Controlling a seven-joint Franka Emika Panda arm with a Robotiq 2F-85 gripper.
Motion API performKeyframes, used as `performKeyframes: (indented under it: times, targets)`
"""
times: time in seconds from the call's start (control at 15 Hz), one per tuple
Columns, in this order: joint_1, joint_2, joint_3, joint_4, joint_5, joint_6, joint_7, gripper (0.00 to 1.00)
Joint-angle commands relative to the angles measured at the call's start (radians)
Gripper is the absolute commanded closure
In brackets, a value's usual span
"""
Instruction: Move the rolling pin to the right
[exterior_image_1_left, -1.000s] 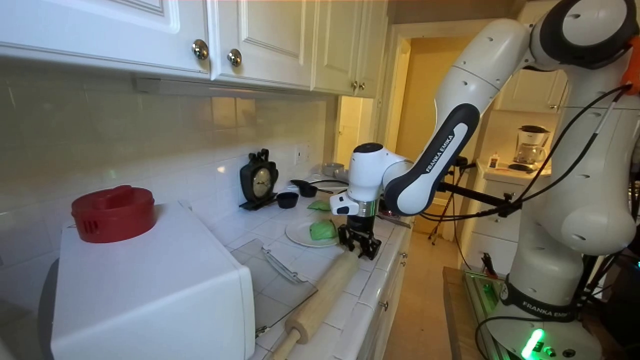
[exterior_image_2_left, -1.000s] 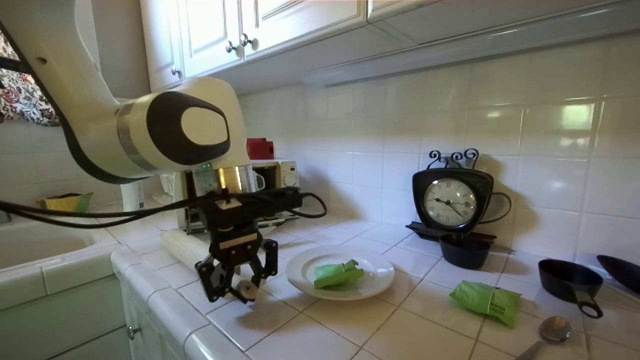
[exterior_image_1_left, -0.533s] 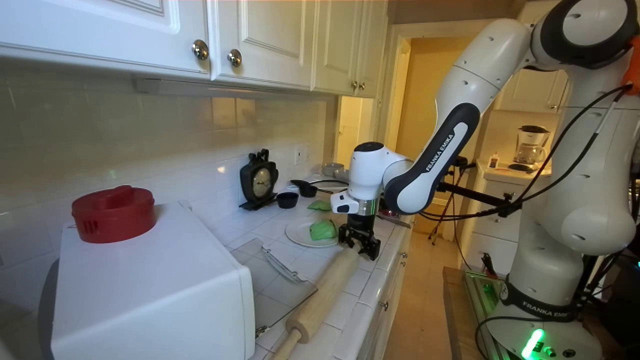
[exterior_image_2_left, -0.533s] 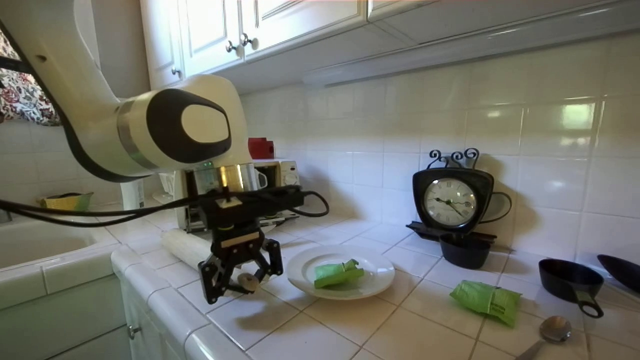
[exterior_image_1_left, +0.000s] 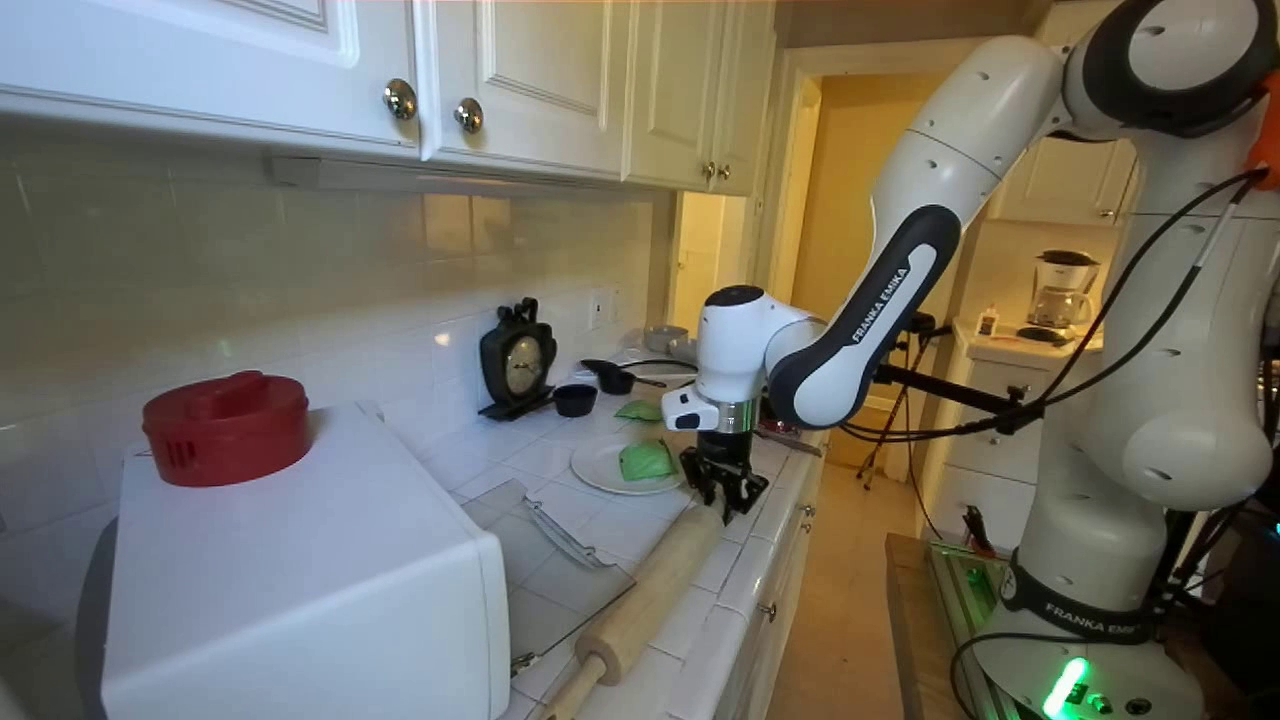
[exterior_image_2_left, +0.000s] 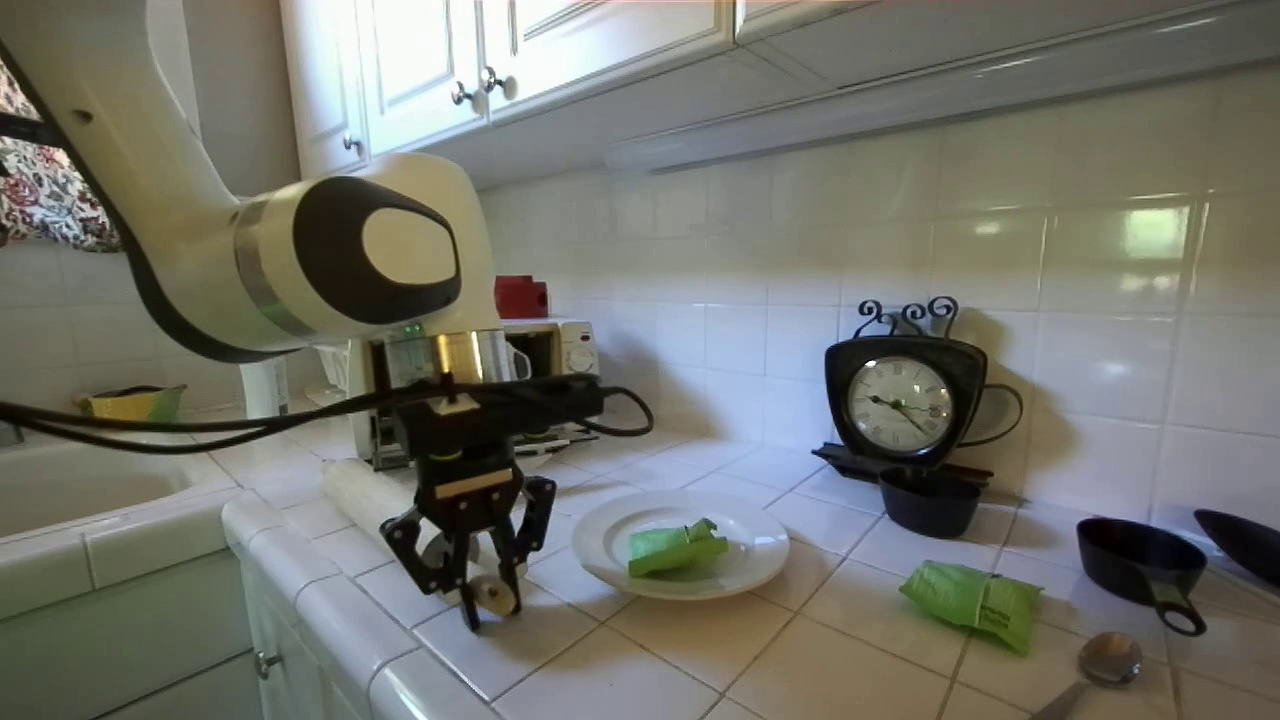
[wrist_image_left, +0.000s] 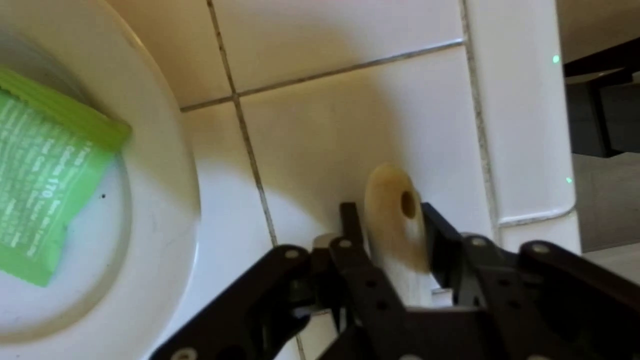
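Pinching squarely before sliding should steady the rolling pin, right of wrist-view centre; whether the straddling claw grips, I cannot tell.

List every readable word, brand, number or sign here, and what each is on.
"FRANKA EMIKA": white-and-black robot forearm.
"FRANKA EMI", rest out of sight: curved black base band.
"Calories 170": green crinkled packet on the round white plate; its smaller print is too blurred.
Roman numerals, too small to quote: black metal clock.
Print too small to read: second green packet.
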Motion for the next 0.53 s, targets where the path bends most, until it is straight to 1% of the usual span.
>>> performKeyframes:
  times: [0.0, 0.27, 0.33, 0.47]
  targets:
    - [0.012, -0.002, 0.015, 0.02, 0.016, -0.043, -0.013, 0.34]
    - [0.025, -0.015, 0.031, 0.022, 0.007, -0.069, 0.002, 0.05]
    - [0.028, -0.017, 0.034, 0.021, 0.002, -0.071, 0.007, 0.01]
    - [0.031, -0.019, 0.039, 0.022, 0.0, -0.074, 0.007, 0.0]
